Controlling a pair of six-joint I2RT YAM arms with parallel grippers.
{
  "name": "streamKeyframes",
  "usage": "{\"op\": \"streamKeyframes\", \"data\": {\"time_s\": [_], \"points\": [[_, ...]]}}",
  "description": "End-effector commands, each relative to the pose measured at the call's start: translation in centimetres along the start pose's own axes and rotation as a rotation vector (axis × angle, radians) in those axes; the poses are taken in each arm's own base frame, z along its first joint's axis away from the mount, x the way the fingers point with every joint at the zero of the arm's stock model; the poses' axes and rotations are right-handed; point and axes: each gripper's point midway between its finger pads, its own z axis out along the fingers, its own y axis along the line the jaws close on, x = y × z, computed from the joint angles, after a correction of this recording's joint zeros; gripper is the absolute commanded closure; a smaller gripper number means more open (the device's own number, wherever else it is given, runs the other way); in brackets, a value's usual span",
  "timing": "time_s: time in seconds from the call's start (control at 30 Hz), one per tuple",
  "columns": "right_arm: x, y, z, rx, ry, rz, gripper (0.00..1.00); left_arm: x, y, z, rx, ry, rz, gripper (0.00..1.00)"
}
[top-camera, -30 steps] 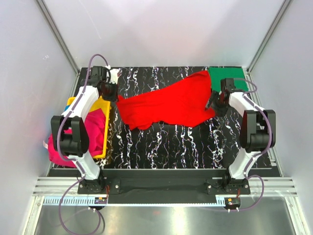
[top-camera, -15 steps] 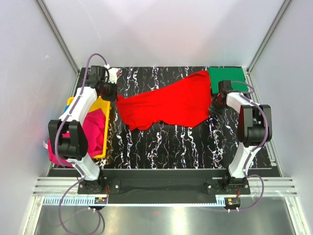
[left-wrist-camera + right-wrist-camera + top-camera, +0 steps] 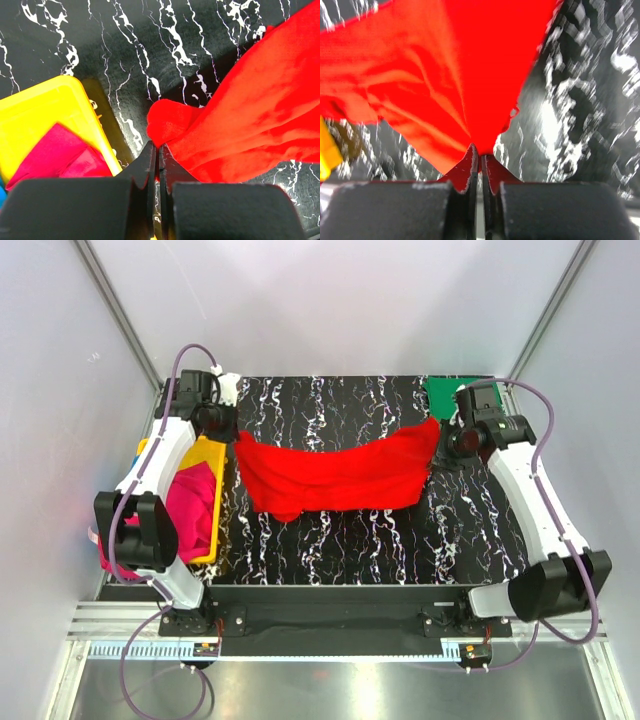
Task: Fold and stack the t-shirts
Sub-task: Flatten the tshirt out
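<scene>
At my far left sits the yellow rectangular plastic tray [image 3: 212,462], and a magenta pink cloth t-shirt [image 3: 190,505] lies heaped in it, spilling over its outer side, not yet folded by the look of it. Just beyond the tray's far corner, my left gripper [image 3: 157,147] is pinched tight on one bunched corner of the bright red soft cloth t-shirt [image 3: 335,475], with the jaws all but meeting on the cloth. The shadow under that corner tells me it is lifted off the black white-veined tabletop [image 3: 340,540].

The red t-shirt hangs between my two arms as a wide band across the middle of the tabletop. Its top edge sags in the centre, and the lower edge is uneven and droops at the left. I cannot tell whether that lower edge touches the surface. On the right, my right gripper [image 3: 480,150] is clamped narrow on the opposite corner, and the cloth fans away from it. Behind it, in the far right corner, a dark green cloth t-shirt [image 3: 445,395] lies flat and apart from the red one.

I judge this to be the spreading step: the red t-shirt is held out by two corners so it can be laid flat before any fold. The next move calls for both arms to work together. I should draw the corners apart enough to take out the sag, then lower them evenly onto the open tabletop, clear of the tray and the green t-shirt.
</scene>
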Motion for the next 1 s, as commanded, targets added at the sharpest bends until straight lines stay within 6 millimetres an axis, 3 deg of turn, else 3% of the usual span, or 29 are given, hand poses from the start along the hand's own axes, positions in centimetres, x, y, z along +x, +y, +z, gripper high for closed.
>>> {"op": "streamKeyframes", "data": {"time_s": [0.0,0.13,0.17,0.23,0.3,0.33,0.43,0.5,0.63,0.77,0.83,0.97], "points": [[1.8,0.7,1.2,-0.027,0.150,0.019,0.94,-2.6,0.2,-1.7,-0.014,-0.080,0.031,1.00],[-0.7,4.0,5.5,-0.073,0.165,-0.048,0.88,-2.3,0.6,-1.0,-0.025,-0.053,0.025,1.00],[-1.7,5.1,7.9,-0.096,0.176,-0.058,0.86,-2.3,0.7,-0.9,-0.030,-0.050,0.029,1.00],[-2.3,6.3,10.2,-0.137,0.209,-0.060,0.70,-2.2,1.0,-0.5,-0.036,-0.038,0.026,1.00],[-3.3,7.5,13.2,-0.151,0.235,-0.068,0.65,-2.4,1.1,-0.3,-0.039,-0.036,0.026,1.00],[-4.2,8.2,14.7,-0.158,0.235,-0.070,0.51,-2.4,1.1,-0.1,-0.038,-0.030,0.025,1.00],[-4.7,10.0,15.6,-0.193,0.234,-0.108,0.40,-2.5,1.3,0.0,-0.044,-0.029,0.023,1.00],[-5.4,10.7,14.9,-0.232,0.203,-0.115,0.34,-2.6,1.3,0.0,-0.046,-0.031,0.025,1.00],[-5.4,6.8,13.7,-0.085,0.110,-0.138,0.31,-2.5,1.3,0.1,-0.046,-0.029,0.028,1.00],[-1.9,2.8,13.4,-0.086,0.129,-0.033,0.57,-2.2,1.2,0.3,-0.041,-0.027,0.023,1.00],[-0.8,1.0,14.1,-0.079,0.136,0.006,0.57,-2.2,1.2,0.2,-0.038,-0.032,0.022,1.00],[-2.0,0.6,16.1,-0.095,0.141,-0.018,0.56,-1.8,1.0,0.2,-0.031,-0.025,0.019,1.00]]}}
